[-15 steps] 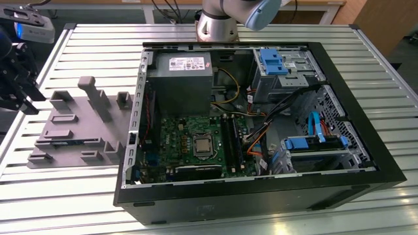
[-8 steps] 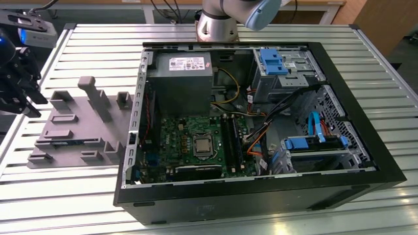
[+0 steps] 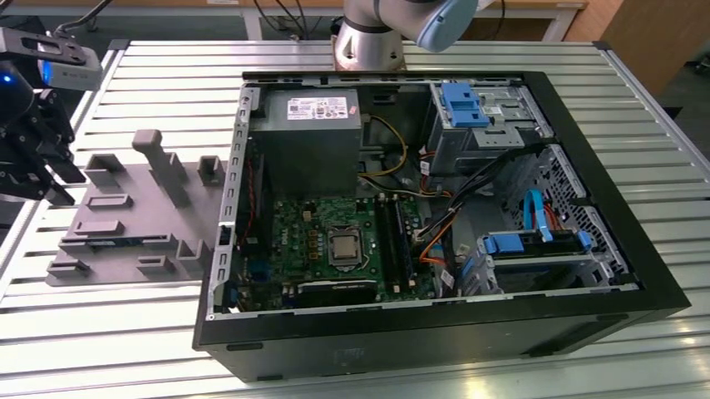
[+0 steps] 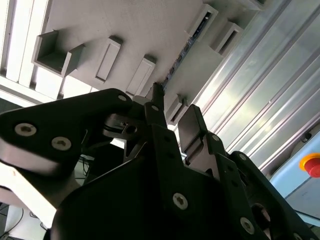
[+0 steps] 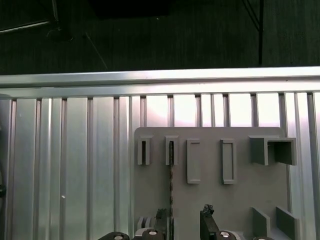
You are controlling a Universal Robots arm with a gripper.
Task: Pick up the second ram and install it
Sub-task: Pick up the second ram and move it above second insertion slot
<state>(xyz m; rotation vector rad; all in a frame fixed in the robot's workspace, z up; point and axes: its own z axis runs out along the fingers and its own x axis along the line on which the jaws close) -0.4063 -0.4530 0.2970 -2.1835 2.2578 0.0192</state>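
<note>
Hovering, parted fingers are above the second ram in its grey holder.

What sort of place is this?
Probably a robotics lab or test bench for computer assembly: a robot arm's base stands at a ribbed metal table by an open computer case, with a grey slotted holder nearby.

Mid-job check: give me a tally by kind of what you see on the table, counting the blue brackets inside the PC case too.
Open PC case: 1
Gray holder fixture: 1
Second ram, on edge in the fixture: 1
Blue drive brackets in the case: 2
Gripper, open over the ram: 1
Total: 6
</note>
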